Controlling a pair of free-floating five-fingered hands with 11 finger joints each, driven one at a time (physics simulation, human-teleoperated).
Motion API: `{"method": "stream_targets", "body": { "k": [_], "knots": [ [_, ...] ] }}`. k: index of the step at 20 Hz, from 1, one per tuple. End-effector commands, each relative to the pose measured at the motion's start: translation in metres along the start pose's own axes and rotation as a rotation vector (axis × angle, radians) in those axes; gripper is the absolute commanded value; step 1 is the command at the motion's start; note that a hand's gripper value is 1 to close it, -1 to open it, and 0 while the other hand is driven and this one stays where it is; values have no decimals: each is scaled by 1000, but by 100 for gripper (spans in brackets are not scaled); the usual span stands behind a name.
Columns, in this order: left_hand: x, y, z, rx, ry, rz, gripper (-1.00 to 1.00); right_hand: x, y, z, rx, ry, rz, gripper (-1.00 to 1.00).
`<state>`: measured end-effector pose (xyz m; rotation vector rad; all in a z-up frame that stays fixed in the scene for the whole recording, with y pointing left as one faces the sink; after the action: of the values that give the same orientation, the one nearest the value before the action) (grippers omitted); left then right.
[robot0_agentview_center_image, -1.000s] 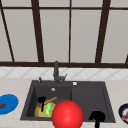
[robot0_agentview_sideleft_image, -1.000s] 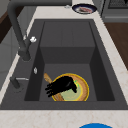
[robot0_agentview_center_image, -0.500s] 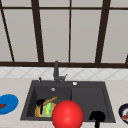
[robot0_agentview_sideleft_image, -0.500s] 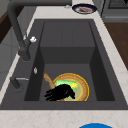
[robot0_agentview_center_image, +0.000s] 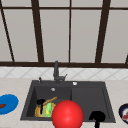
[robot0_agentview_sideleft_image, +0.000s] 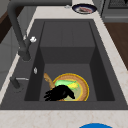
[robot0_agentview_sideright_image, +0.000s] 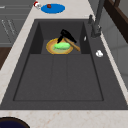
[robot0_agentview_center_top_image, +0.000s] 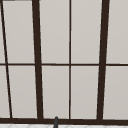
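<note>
Front view: the left hand (robot0_agentview_center_image: 40, 103) is low in the sink's (robot0_agentview_center_image: 107, 100) left basin, at the far-left rim of a yellow plate (robot0_agentview_center_image: 37, 112) bearing a green vegetable (robot0_agentview_center_image: 48, 109) and a wooden utensil (robot0_agentview_center_image: 50, 101); a large red ball (robot0_agentview_center_image: 67, 114) covers what lies to the hand's right, and the right hand (robot0_agentview_center_image: 97, 116) hangs at the sink's front right edge, its fingers not legible. A blue plate (robot0_agentview_center_image: 8, 103) lies on the counter (robot0_agentview_center_image: 12, 86) well left of the left hand, a dark plate (robot0_agentview_center_image: 124, 113) far right. Left side view: the left hand (robot0_agentview_sideleft_image: 59, 93) rests on the plate's (robot0_agentview_sideleft_image: 83, 86) near rim, fingers loosely spread, pinching nothing; the utensil (robot0_agentview_sideleft_image: 48, 79) is just beside it. Right side view: the hand (robot0_agentview_sideright_image: 65, 35) overlaps the utensil (robot0_agentview_sideright_image: 73, 44), faucet (robot0_agentview_sideright_image: 97, 17) to the right of it. Upper view: a window (robot0_agentview_center_top_image: 70, 62) with dark bars.
</note>
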<state>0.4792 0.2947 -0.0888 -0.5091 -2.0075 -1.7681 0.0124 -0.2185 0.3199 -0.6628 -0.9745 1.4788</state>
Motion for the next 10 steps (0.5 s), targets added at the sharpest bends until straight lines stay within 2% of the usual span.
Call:
{"method": "stream_targets", "body": {
  "k": [1,2,3,4,8,10],
  "knots": [
    [-7,-10,1,17,4,-15,-100,0,0,0,0,0,0,0],
    [-7,-10,1,17,2,-3,100,0,0,0,0,0,0,0],
    [-4,-7,2,-4,-16,41,100,0,0,0,0,0,0,0],
    [-3,-3,1,9,-16,64,100,0,0,0,0,0,0,0],
    [-7,9,-2,36,15,28,100,0,0,0,0,0,0,0],
    [-10,11,0,36,26,-13,100,0,0,0,0,0,0,0]
  ]
}}
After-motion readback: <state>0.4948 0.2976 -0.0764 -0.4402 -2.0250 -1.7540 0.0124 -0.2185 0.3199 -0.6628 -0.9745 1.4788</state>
